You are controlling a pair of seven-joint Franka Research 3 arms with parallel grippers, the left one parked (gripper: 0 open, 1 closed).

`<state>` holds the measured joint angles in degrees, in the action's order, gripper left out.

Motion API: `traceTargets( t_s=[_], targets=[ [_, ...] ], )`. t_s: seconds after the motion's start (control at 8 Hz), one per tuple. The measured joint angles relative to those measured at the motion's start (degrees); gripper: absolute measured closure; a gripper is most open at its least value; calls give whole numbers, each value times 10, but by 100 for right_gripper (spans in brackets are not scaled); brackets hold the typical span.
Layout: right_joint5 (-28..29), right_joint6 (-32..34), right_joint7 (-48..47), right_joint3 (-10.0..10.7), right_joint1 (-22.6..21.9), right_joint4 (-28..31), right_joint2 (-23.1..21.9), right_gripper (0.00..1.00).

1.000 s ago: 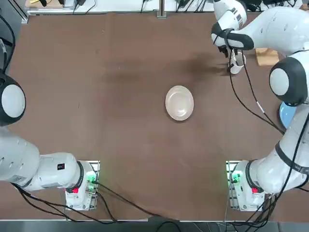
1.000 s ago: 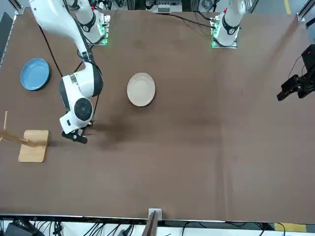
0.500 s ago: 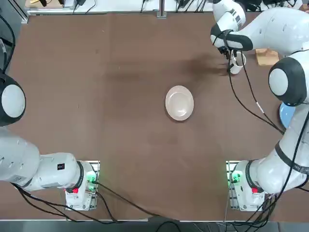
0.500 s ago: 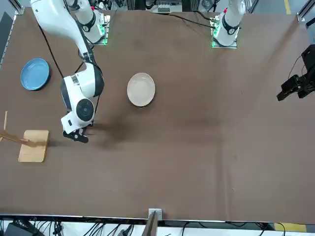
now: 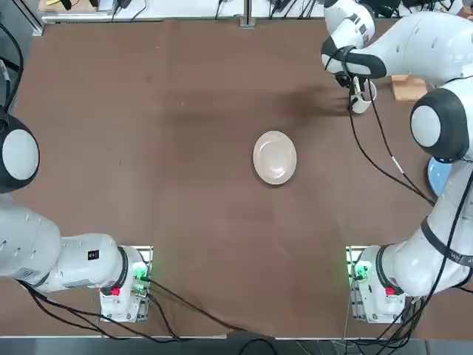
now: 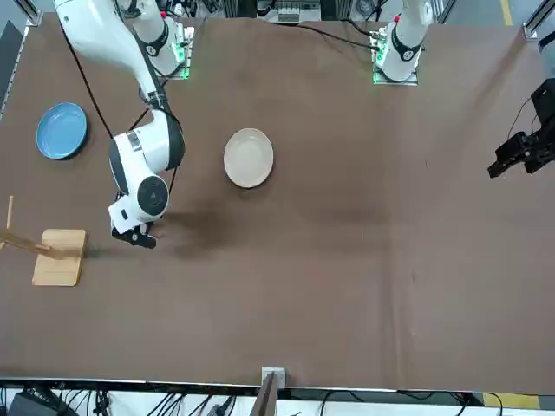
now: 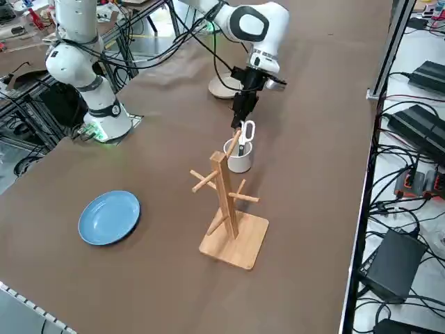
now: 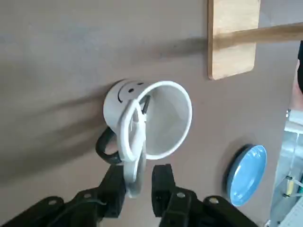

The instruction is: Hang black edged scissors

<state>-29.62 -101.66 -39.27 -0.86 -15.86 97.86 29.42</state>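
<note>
From overhead, the right gripper hangs over the white mug at the far right of the worktop. The arm covers most of the mug, and the scissors cannot be made out. A cream plate lies near the middle, well apart.

From the front, the gripper sits just beside the wooden rack's base; mug and scissors are hidden behind the wrist. A blue plate lies beyond.

The right side view shows what those two hide: the scissors stand nearly upright in the mug, pale loops up, blades down inside. The gripper is just above the loops, and the rack stands just beside the mug.

At the wrist, the scissors run lengthwise from the mug's mouth toward the fingers, which are slightly apart with the top loop between them; whether they press on it I cannot tell.
</note>
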Motion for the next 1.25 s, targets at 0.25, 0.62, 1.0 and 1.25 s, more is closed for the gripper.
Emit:
traceTargets(
  t_s=[0.25, 0.62, 1.0, 1.25],
  targets=[
    [0, 3, 1, 0, 0, -1, -1, 84],
    [-1, 4, 1, 1, 0, -7, -4, 89],
    [-1, 10, 3, 9, 2, -29, -32, 89],
    [8, 37, 5, 10, 3, -49, -61, 89]
  ],
)
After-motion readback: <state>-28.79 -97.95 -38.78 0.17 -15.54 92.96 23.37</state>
